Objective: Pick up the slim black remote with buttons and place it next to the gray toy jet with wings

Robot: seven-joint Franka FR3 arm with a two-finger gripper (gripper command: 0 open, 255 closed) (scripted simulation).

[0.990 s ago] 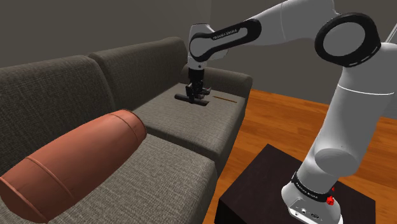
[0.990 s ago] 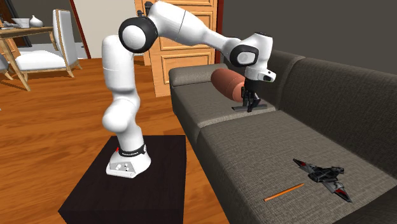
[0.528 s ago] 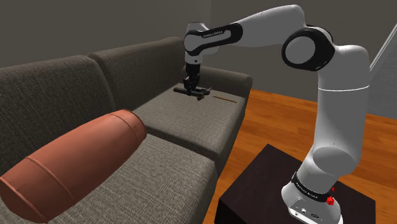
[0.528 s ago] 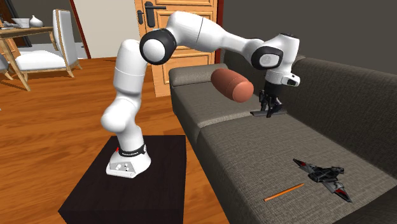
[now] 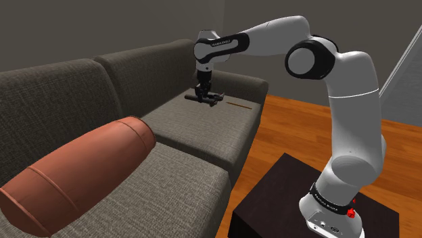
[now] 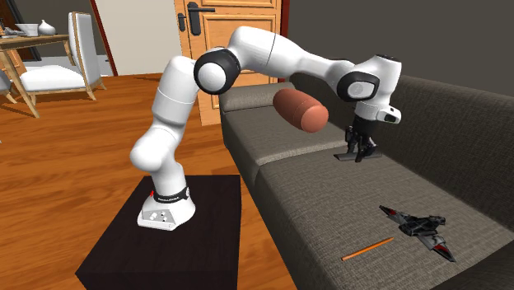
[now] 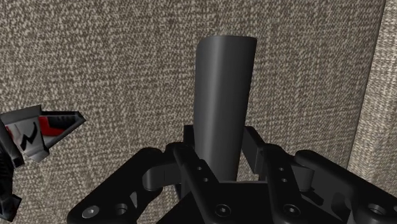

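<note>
- Remote, slim and black: is being carried level above the sofa seat, in the upper middle of the shoulder view; in the second exterior view it is hanging right of centre, over the near seat cushion.
- Pincer, all black: is pointing downward and pinching the remote across its narrow width; the wrist view is showing the remote sticking out from between the two fingers over the woven fabric.
- Toy jet, dark grey with red marks: is lying on the seat at the lower right of the second exterior view, well apart from the remote; part of it is showing to one side of the pincer in the wrist view.
- Orange stick: is lying on the seat near the jet, toward the cushion's front edge.
- Reddish-brown bolster: is resting on the sofa at the lower left of the shoulder view.
- White arm: is reaching from the dark box stand across to the sofa.
- Wooden floor: is lying under the stand and sofa.
</note>
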